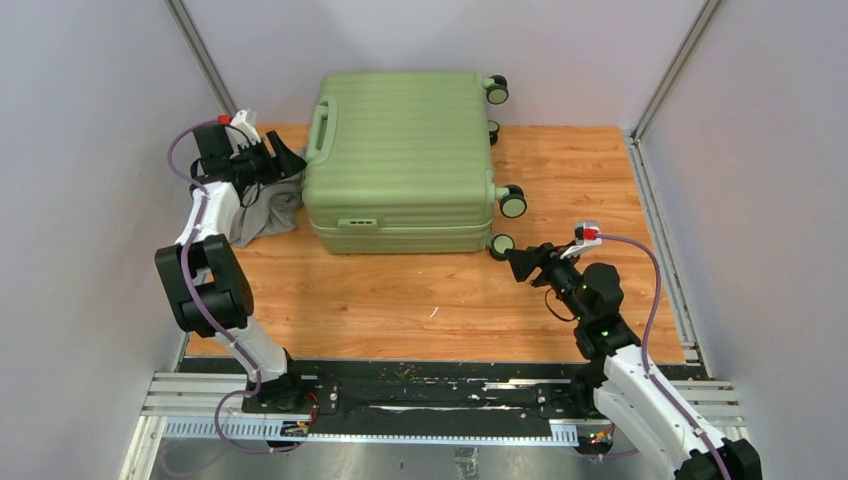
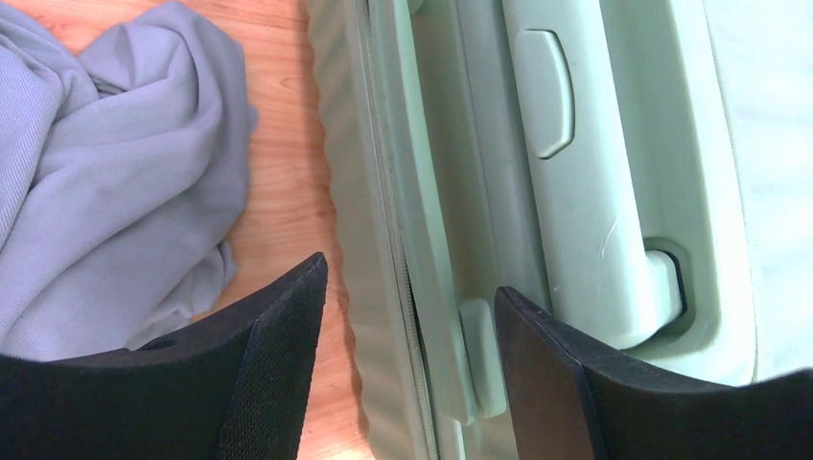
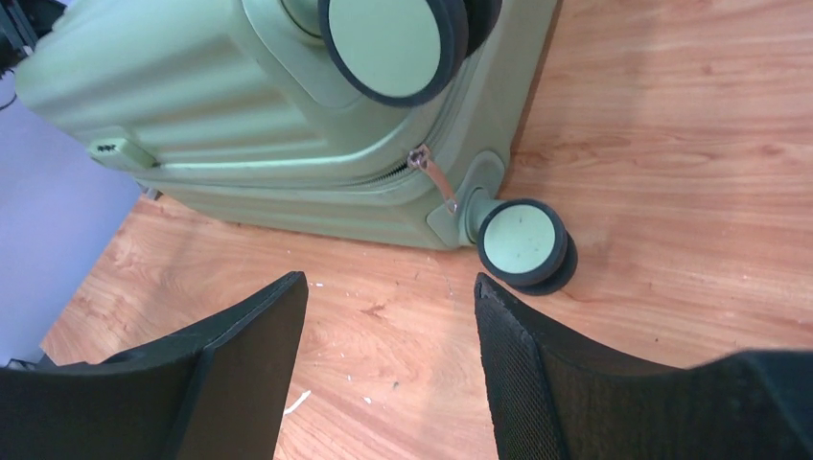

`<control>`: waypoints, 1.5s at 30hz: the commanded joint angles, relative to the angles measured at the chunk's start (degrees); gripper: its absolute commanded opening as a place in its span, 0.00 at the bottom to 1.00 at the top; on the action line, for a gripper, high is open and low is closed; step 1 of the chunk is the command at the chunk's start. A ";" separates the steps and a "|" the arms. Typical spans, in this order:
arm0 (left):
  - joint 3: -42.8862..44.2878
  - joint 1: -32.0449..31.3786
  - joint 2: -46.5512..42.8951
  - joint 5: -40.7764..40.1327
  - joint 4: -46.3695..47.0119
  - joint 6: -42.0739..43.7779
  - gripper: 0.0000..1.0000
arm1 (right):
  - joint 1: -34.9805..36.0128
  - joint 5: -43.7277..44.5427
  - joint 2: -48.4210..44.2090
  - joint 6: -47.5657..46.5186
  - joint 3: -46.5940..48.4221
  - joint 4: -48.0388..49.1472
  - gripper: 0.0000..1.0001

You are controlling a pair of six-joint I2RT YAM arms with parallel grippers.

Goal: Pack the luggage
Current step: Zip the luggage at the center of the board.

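Judging the packing barely begun, we saw the luggage [image 1: 400, 160] lying shut on the desk [image 1: 400, 310] at upper centre of the frame, a grey cloth [image 1: 268, 212] unpacked beside it, left fingers [image 2: 278, 383] and right fingers [image 3: 240, 374] spread and empty.

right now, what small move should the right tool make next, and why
Probably ease the right tool forward onto the zipper pull by the near wheel: the suitcase lies closed, the grey cloth sits outside beside it, and this tool is open and empty.
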 commanded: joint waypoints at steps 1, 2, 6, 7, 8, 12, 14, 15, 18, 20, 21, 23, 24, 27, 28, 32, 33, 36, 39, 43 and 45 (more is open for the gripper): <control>1.39 -1.61 0.93 -1.48 2.01 -0.15 0.68 | 0.01 -1.50 -0.43 -1.49 -0.85 -1.98 0.67; 1.12 -2.20 1.18 -2.85 1.60 0.62 0.68 | 0.02 -1.55 -0.17 -1.62 -0.78 -1.82 0.67; -0.06 -3.76 2.21 -9.82 1.18 2.66 0.61 | 0.02 -1.88 0.58 -2.31 0.06 -1.65 0.66; -0.20 -3.92 2.72 -10.91 1.36 2.71 0.59 | 0.02 -2.05 0.73 -2.47 0.05 -1.73 0.65; -0.05 -4.03 3.38 -11.58 1.33 2.86 0.57 | 0.02 -2.13 0.78 -2.69 0.12 -1.77 0.65; 1.47 -4.62 5.43 -11.86 -0.01 3.74 0.48 | 0.04 -2.42 0.72 -3.79 -0.50 -1.81 0.64; 1.77 -5.76 5.83 -11.86 -0.90 4.77 0.46 | 0.02 -2.44 0.78 -4.88 -0.79 -1.84 0.64; 1.68 -6.53 5.88 -12.04 -1.12 5.28 0.44 | 0.02 -2.30 1.04 -5.46 -0.95 -1.69 0.64; 1.68 -8.98 5.97 -12.86 -1.98 6.57 0.32 | 0.02 -2.52 2.71 -7.77 -1.34 0.59 0.64; 1.82 -9.92 5.86 -12.45 -2.15 6.33 0.16 | 0.04 -3.24 4.52 -10.05 -1.66 3.73 0.64; 2.08 -10.16 5.53 -12.19 -2.30 5.90 0.11 | 0.02 -3.61 5.65 -11.16 -1.74 5.80 0.65; 2.86 -10.29 4.37 -11.75 -2.73 4.73 0.05 | 0.07 -4.14 9.25 -13.59 -1.30 9.27 0.69; 3.28 -10.29 3.51 -11.49 -2.88 4.12 0.02 | 0.03 -4.20 11.29 -14.82 -1.00 10.97 0.70; 4.69 -10.30 0.31 -10.85 -3.73 2.61 0.00 | -0.07 -4.15 18.91 -17.19 -0.66 17.50 0.75; 5.43 -10.29 -0.46 -10.67 -4.25 2.17 0.00 | -0.07 -4.17 21.72 -17.47 -0.54 20.05 0.76; 9.03 -10.30 -2.07 -9.55 -6.19 -0.56 0.00 | -0.08 -6.87 31.49 -19.85 1.57 27.98 0.77; 9.90 -10.29 -2.15 -9.00 -6.54 -1.53 0.00 | -0.07 -6.37 32.92 -20.36 1.73 29.75 0.77; 12.54 -10.61 -1.73 -7.64 -7.42 -3.63 0.00 | -0.08 -5.78 35.56 -22.06 2.62 33.07 0.78; 14.13 -10.91 -1.33 -7.98 -7.89 -4.18 0.00 | -0.07 -6.06 37.71 -23.75 4.25 33.70 0.78; 15.37 -11.12 -0.57 -8.27 -7.80 -4.92 0.00 | -0.07 -8.76 41.94 -24.02 5.93 36.53 0.75; 15.60 -11.67 -0.23 -8.56 -7.83 -4.90 0.00 | -0.07 -10.34 44.52 -23.74 6.82 38.85 0.71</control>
